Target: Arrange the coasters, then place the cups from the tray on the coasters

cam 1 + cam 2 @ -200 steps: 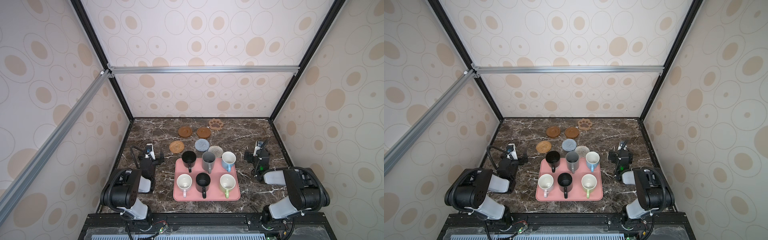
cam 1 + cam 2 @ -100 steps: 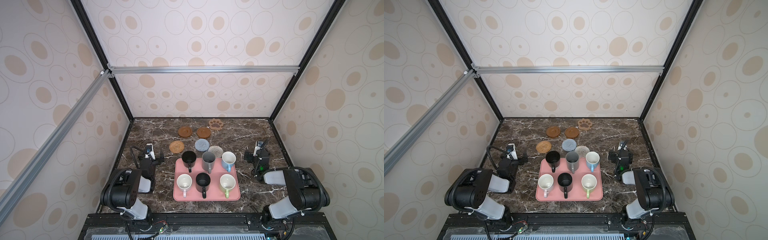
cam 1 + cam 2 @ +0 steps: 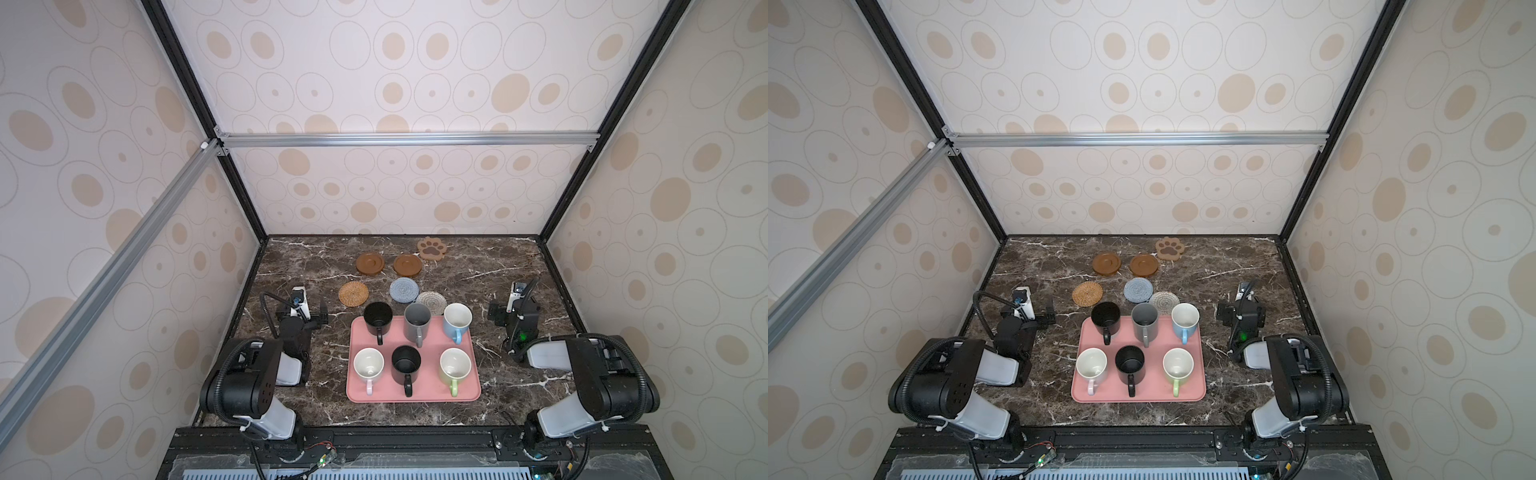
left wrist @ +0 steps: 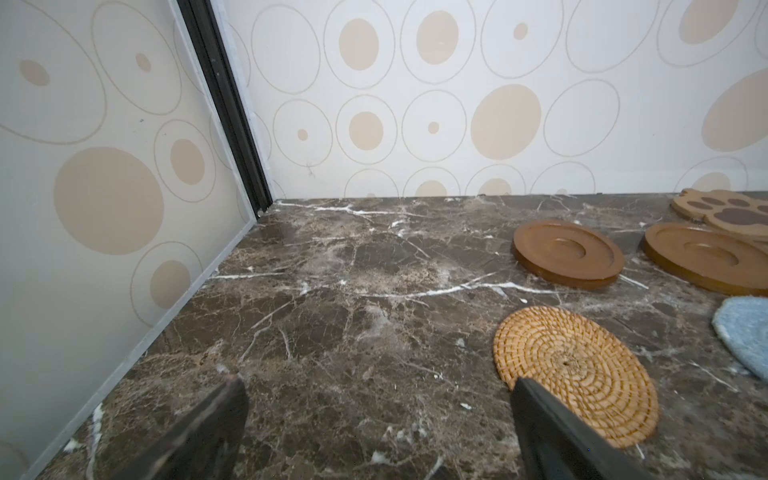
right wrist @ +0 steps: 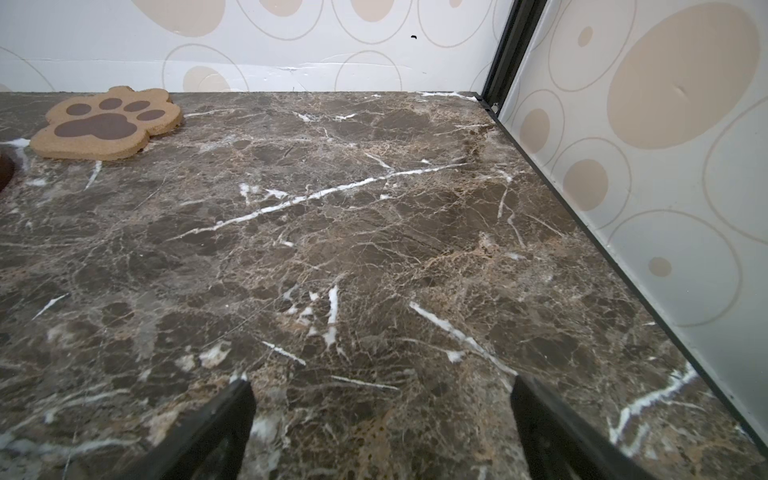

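Tan woven-rattan round coaster [image 3: 353,293] lies just inward of my left gripper [image 4: 378,381], jaws wide and empty; my right gripper [image 5: 381,382], equally wide, sits well apart.

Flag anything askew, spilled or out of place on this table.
Nothing is spilled or toppled: all six mugs stand upright on the pink tray. The coasters are loosely scattered, and the paw-shaped coaster sits close to the back wall.

The left arm [image 3: 249,382] and the right arm [image 3: 598,378] are both folded low, elbows back and wrists pointing forward. The left gripper [image 4: 378,390] and the right gripper [image 5: 382,384] have their fingers [image 4: 208,428] spread wide, gripping nothing.
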You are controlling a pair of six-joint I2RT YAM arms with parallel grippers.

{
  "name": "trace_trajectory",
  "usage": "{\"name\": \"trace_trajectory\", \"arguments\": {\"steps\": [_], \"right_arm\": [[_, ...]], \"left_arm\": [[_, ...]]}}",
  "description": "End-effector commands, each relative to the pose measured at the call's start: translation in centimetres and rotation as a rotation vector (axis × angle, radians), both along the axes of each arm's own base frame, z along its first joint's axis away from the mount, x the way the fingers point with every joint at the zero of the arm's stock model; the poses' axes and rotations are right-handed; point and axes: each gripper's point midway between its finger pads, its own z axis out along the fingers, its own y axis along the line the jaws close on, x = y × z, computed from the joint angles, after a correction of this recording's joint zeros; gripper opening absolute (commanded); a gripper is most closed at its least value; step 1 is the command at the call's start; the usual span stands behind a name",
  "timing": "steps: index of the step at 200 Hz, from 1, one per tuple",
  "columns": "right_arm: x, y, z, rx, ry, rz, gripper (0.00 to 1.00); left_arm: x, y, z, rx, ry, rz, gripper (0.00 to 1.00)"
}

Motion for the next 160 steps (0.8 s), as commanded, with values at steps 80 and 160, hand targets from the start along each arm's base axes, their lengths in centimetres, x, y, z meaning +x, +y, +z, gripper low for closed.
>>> {"name": "trace_trajectory", "arguments": {"steps": [80, 160], "right_arm": [[-3.9, 0.9, 9.0, 0.215, 0.273, -0.101, 1.00], [-5.8, 3.8, 8.0, 0.386, 0.379, -0.030, 1.00]], "left_arm": [[6.8, -6.5, 8.0, -0.378, 0.264, -0.227, 1.00], [9.4, -14.4, 3.8, -0.504, 0.539, -0.352, 1.00]]}}
